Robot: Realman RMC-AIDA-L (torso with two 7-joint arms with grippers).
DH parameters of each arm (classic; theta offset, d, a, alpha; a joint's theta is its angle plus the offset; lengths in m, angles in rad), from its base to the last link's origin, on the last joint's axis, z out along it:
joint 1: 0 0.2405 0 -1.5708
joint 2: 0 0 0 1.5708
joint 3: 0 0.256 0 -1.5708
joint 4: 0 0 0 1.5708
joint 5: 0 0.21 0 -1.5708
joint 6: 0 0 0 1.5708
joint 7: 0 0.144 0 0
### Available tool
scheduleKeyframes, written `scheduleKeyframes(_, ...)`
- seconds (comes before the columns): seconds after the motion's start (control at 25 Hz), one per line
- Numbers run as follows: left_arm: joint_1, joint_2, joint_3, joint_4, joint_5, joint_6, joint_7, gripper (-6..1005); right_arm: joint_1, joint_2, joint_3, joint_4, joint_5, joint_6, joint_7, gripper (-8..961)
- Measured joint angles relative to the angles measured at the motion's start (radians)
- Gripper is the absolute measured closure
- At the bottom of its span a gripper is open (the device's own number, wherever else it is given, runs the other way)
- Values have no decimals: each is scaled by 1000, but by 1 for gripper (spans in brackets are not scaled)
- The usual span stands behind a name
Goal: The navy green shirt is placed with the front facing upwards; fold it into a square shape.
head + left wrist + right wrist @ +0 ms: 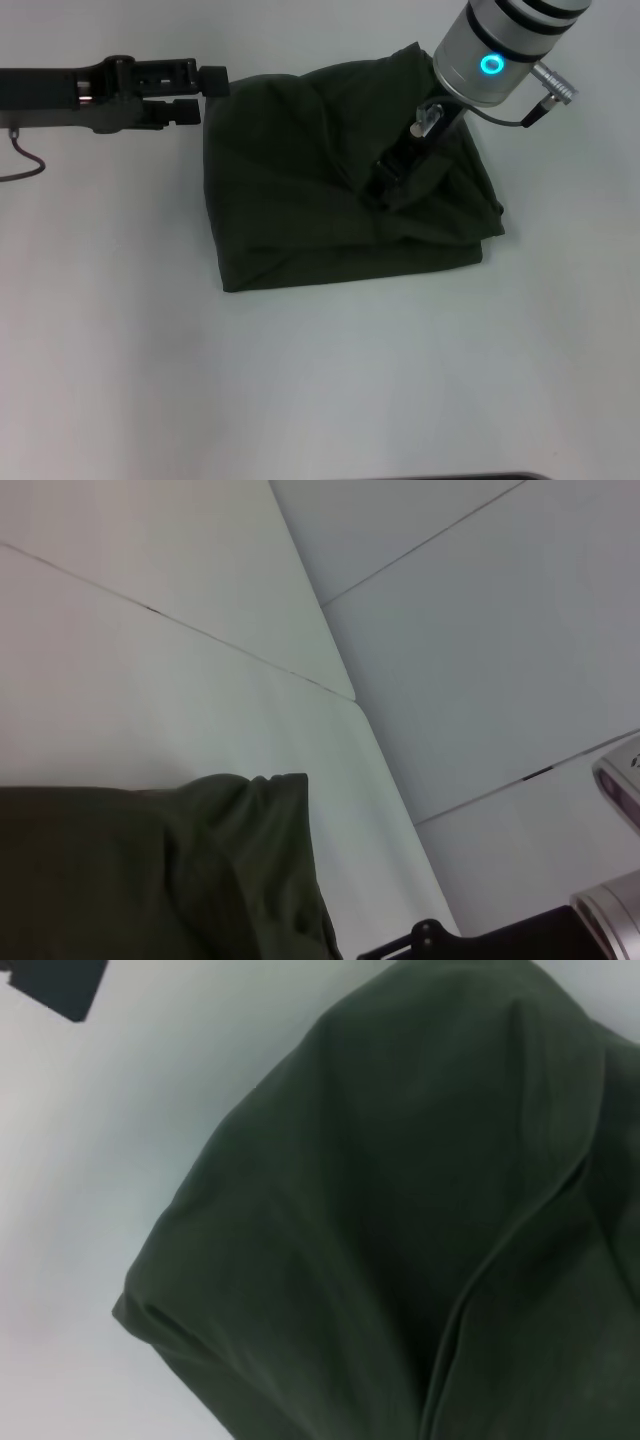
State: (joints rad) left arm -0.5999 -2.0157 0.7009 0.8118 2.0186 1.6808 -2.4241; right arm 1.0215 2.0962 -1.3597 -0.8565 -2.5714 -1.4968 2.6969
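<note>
Right gripper point(385, 180), black-fingered under a silver wrist with a glowing blue ring, is sunk into the top layer of the dark olive-green cotton shirt point(300, 200). Its fingertips are buried in cloth, so whether they are pinching the fabric or only pressing on it cannot be told.

That shirt lies as a thick, roughly square bundle on the white desk point(320, 400), toward the far edge and a little right of centre. No lettering or collar shows.

Folding looks nearly finished. What remains, as I judge it, is flattening the raised hump at the far right corner and squaring the loose flap on the right side. That calls for gripping the top layer and drawing it to the far right, without dragging the layers apart.

The right arm reaches down steeply from the far right. The left gripper point(205, 95) comes in level from the left edge, its fingers wide apart, holding nothing, just beside the bundle's far left corner.
</note>
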Motion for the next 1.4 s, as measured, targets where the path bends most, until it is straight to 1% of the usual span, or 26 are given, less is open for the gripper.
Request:
scheduleKeyframes(0.2, 1, 0, -6, -1, 0, -4, 0, 124, 1, 0, -4, 32, 1, 2, 8, 419)
scheduleKeyframes(0.4, 4, 0, -7, -1, -2, -5, 1, 124, 2, 2, -19, 48, 4, 5, 12, 636)
scheduleKeyframes(0.52, 3, -2, -7, -2, -2, -6, 2, 124, 2, 0, -21, 45, 2, 6, 20, 847)
scheduleKeyframes(0.8, 4, -3, -7, -2, -6, -6, 3, 124, -1, -8, -16, 31, -2, -3, 27, 895)
scheduleKeyframes(0.96, 7, -2, -7, -2, -7, -5, 3, 124, -12, -12, 20, -38, -40, -32, 36, 922)
scheduleKeyframes(1.16, 8, 0, -10, -1, -8, -5, 3, 123, -16, -12, 95, -139, -162, -68, 61, 921)
scheduleKeyframes(1.32, 8, 0, -12, -2, -9, -6, 4, 123, -14, -12, 121, -161, -290, -46, 96, 921)
scheduleKeyframes(1.4, 8, 0, -13, -2, -9, -7, 5, 123, -14, -12, 129, -163, -328, -26, 106, 921)
